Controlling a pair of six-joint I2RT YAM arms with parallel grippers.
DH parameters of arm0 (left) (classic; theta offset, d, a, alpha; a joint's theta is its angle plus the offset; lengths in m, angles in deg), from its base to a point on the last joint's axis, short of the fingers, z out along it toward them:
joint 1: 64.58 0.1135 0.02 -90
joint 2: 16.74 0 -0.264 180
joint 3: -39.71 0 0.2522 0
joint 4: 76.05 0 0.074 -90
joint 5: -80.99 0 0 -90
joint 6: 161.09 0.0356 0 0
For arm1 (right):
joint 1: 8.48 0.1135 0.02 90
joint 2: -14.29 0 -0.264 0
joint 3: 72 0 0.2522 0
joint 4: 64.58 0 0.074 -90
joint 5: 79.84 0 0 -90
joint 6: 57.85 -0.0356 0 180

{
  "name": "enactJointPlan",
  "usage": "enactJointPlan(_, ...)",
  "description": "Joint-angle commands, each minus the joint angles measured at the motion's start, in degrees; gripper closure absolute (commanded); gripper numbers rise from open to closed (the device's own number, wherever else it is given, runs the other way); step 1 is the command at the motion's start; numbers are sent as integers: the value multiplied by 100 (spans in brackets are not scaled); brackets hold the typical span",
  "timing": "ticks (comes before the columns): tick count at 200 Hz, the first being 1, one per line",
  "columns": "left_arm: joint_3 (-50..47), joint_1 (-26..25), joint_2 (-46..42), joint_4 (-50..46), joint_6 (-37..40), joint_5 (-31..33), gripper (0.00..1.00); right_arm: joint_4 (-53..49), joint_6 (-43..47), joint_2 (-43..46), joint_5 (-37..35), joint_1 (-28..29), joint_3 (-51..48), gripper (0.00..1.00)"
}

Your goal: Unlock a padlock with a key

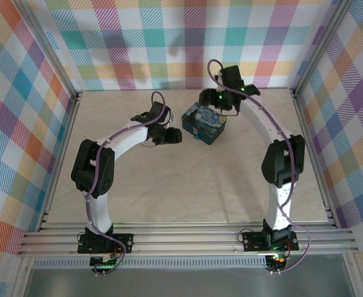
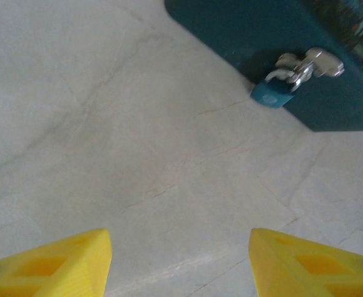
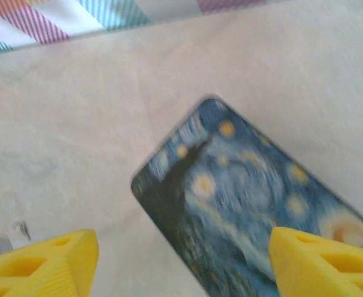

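Padlock (image 2: 273, 93) (small, blue) hangs from the silvery hasp (image 2: 314, 62) on the tin (image 2: 243, 37).

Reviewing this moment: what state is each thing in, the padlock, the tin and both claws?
Tin: lid shut.
Padlock: hanging from the tin's hasp, apparently locked, no key in it.
Left claw: open, empty.
Right claw: open, empty, above the tin.

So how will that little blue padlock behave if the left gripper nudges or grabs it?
It likely swings rather than staying put: the padlock hangs by its thin shackle from the hasp of the tin. The body is small and smooth, so it is probably light and may slip when pinched.
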Motion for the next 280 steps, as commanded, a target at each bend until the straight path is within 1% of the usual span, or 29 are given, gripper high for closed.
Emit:
enactJointPlan(1, -254, 46, -100, -71, -139, 116, 40, -845, 295, -921, 54, 173, 844, 28)
enactJointPlan(21, -492, 40, -305, -140, -135, 199, 39, -1055, 521, -1456, -53, 411, 1522, 29)
enactJointPlan(39, -761, 44, -545, -132, -181, 315, 39, -1059, 644, -1716, 41, 547, 1680, 30)
enactJointPlan(59, -1138, 51, -853, 31, -329, 402, 38, -1000, 790, -1853, 502, 597, 1582, 31)
enactJointPlan(66, -1280, 54, -963, 75, -392, 421, 36, -1058, 834, -1897, 755, 596, 1556, 31)
enactJointPlan(74, -1421, 59, -1085, 158, -444, 418, 32, -1154, 877, -1914, 952, 612, 1477, 32)
enactJointPlan(86, -1592, 61, -1263, 235, -497, 404, 30, -1170, 1031, -1815, 1135, 652, 1135, 34)
enactJointPlan(97, -1716, 61, -1406, 264, -501, 391, 30, -1026, 1190, -1595, 1226, 708, 601, 37)
enactJointPlan(127, -1888, 64, -1690, 193, -507, 471, 30, -462, 1460, -760, 1741, 763, -1050, 43)
enactJointPlan(146, -2066, 78, -1943, 296, -593, 494, 30, -327, 1554, -281, 1914, 796, -1868, 47)
enactJointPlan(159, -2205, 94, -2140, 424, -675, 459, 31, -211, 1544, 119, 1734, 867, -2423, 49)
enactJointPlan(177, -2303, 143, -2392, 552, -757, 398, 32, -100, 1452, 812, 1338, 1003, -2951, 47)
enactJointPlan(187, -2284, 152, -2466, 540, -773, 351, 32, -156, 1306, 1168, 1118, 1029, -3048, 45)
enactJointPlan(195, -2232, 166, -2492, 513, -769, 296, 32, -227, 1107, 1453, 876, 1031, -3056, 41)
enactJointPlan(208, -2092, 170, -2442, 462, -769, 122, 31, -387, 698, 1858, 169, 1036, -3058, 37)
enactJointPlan(221, -1899, 168, -2223, 402, -749, -243, 29, -593, 286, 2197, -912, 1029, -3119, 32)
enactJointPlan(234, -1634, 156, -1864, 282, -755, -669, 29, -747, 172, 2353, -1449, 950, -3215, 28)
enactJointPlan(239, -1556, 138, -1728, 285, -797, -812, 30, -784, 136, 2371, -1501, 896, -3268, 27)
enactJointPlan(247, -1480, 84, -1548, 374, -891, -982, 30, -807, 97, 2359, -1386, 764, -3359, 26)
enactJointPlan(268, -1408, -67, -1217, 885, -1254, -1240, 31, -837, -21, 2113, -569, 346, -3464, 24)
enactJointPlan(280, -1356, -121, -1029, 1143, -1422, -1298, 33, -684, -62, 1952, -117, 149, -3514, 25)
